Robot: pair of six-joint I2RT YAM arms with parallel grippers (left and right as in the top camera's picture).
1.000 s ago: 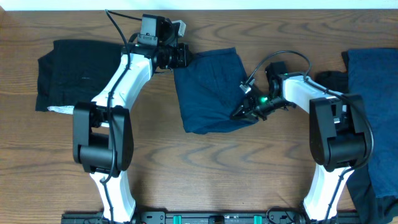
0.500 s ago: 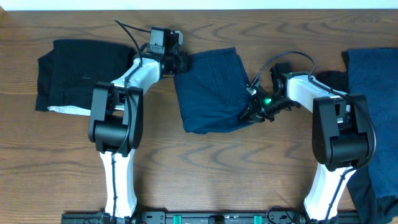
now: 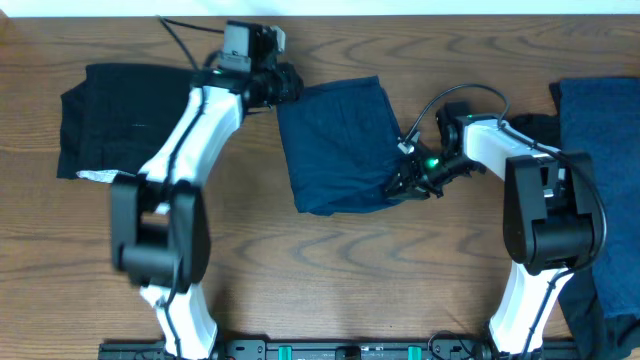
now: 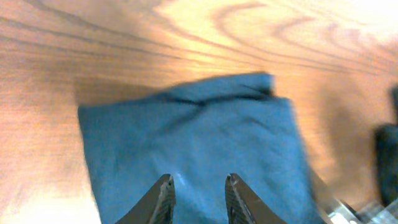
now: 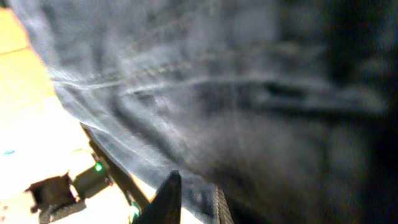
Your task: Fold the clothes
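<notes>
The navy piece [image 3: 340,150] lies folded at mid-counter [image 3: 330,260], a rough rectangle tilted slightly, with a rounded lower edge. It has kept the same shape and spot as a second ago.

The left jaws sit at its upper left corner, as before, but they have parted. From the left wrist, the two fingers [image 4: 163,199] stand apart above the navy piece [image 4: 199,130] with nothing between them, so they are released. The left arm has also swung: half a second ago its elbow was drawn in near the cloth, and now it reaches out long and blurred from the lower left.

The right jaws rest at the lower right edge of the navy piece, barely shifted from the earlier frames. From the right wrist, the fingers [image 5: 169,196] show only a narrow gap, and the navy piece [image 5: 217,93] fills the view right up against them. The picture is too blurred to tell whether they pinch the cloth or have let it go.

The black piece [image 3: 120,115], with a white strip [image 3: 100,177] at its lower edge, lies at the left end. The blue piece [image 3: 600,130] lies at the right end. Neither has moved.
</notes>
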